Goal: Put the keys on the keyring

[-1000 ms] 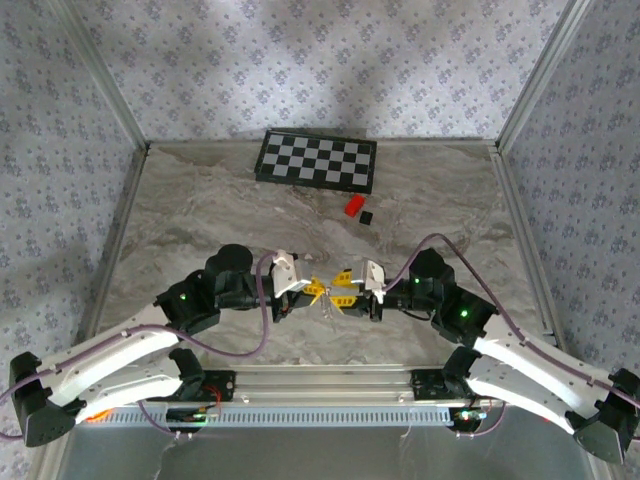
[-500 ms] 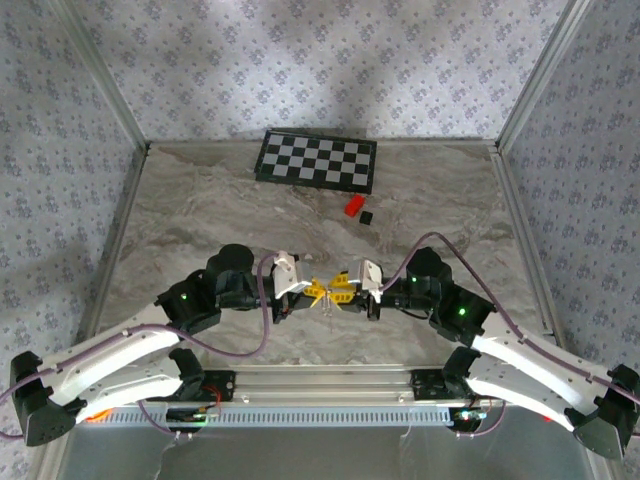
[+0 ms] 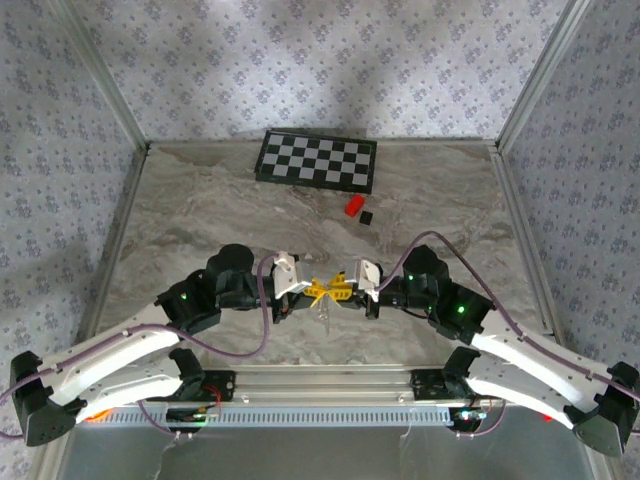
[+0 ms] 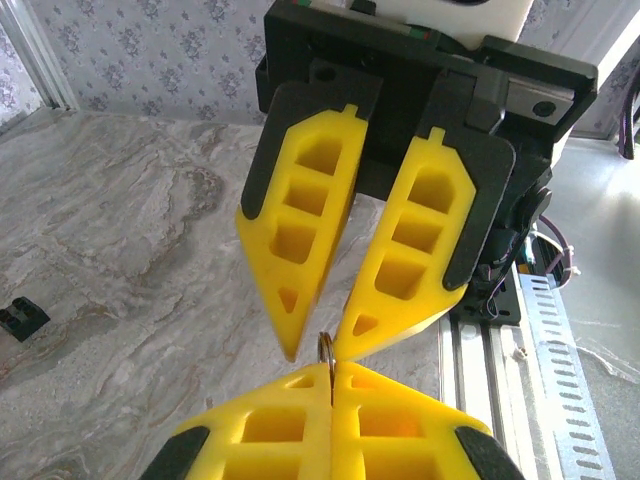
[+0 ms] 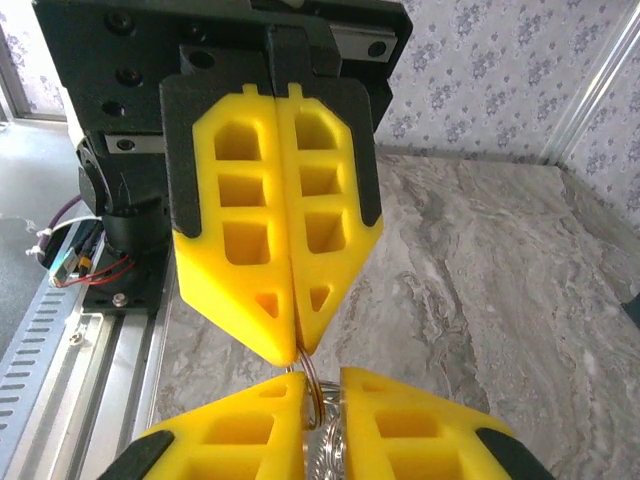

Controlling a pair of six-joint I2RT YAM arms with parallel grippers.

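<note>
One keyring (image 4: 325,345) in left pincer (image 4: 332,372)

**Soft, even light; wrist views blur up close**

From above, the scene is bright and evenly lit, with paler patches across the back wall (image 3: 320,60) suggesting diffuse light from overhead. The table (image 3: 200,220) has a mild sheen without hard glare, and the shadows under the arms are faint and soft-edged. The checkerboard (image 3: 317,160) looks crisp, while the frame posts at the sides lean outward from wide-angle distortion. In the wrist views the yellow fingers (image 4: 300,210) are strongly lit and saturated. The pale surface past the table's edge (image 4: 600,230) is nearly washed out. The keyring (image 5: 305,385) is slightly soft at close range, and the wallpaper behind is gently blurred.
</note>
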